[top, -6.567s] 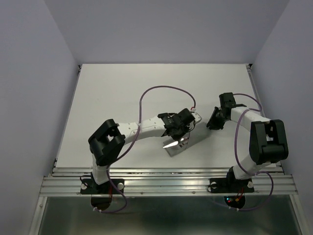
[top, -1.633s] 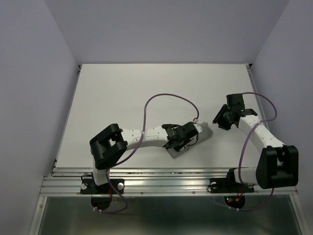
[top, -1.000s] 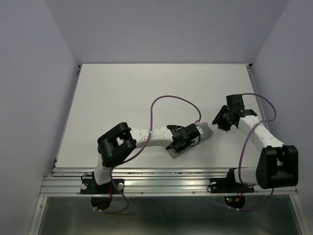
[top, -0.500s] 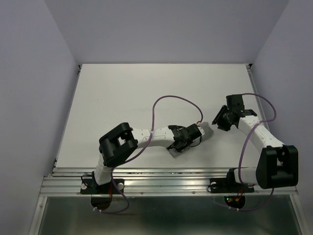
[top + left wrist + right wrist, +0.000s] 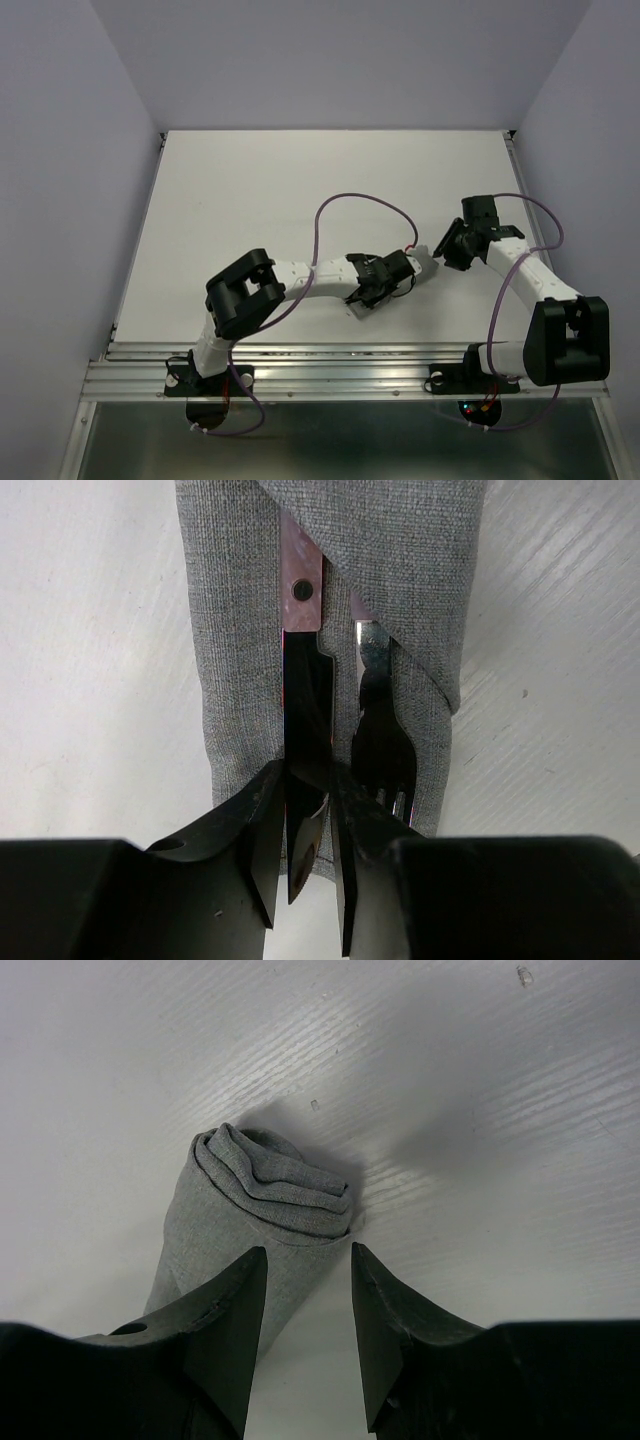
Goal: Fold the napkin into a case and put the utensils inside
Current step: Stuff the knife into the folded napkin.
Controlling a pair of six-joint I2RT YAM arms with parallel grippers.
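Observation:
The napkin is folded into a narrow grey case (image 5: 330, 570); in the top view it lies right of the table's middle (image 5: 424, 262). The knife (image 5: 303, 695) and the fork (image 5: 380, 730) lie side by side in its diagonal pocket. The knife's pinkish handle is partly under the flap, and both metal ends stick out towards the camera. My left gripper (image 5: 308, 780) (image 5: 378, 290) is shut on the knife's blade near its tip. My right gripper (image 5: 308, 1252) (image 5: 448, 250) is open at the case's other, layered end (image 5: 280, 1195), one finger over the cloth and one over the table.
The white table (image 5: 260, 190) holds only the case and the two arms. The left arm's purple cable (image 5: 365, 197) loops above the case. Metal rails (image 5: 340, 365) run along the near edge.
The left arm has come down lower over the case. The right gripper has stayed at the case's far end over the last second.

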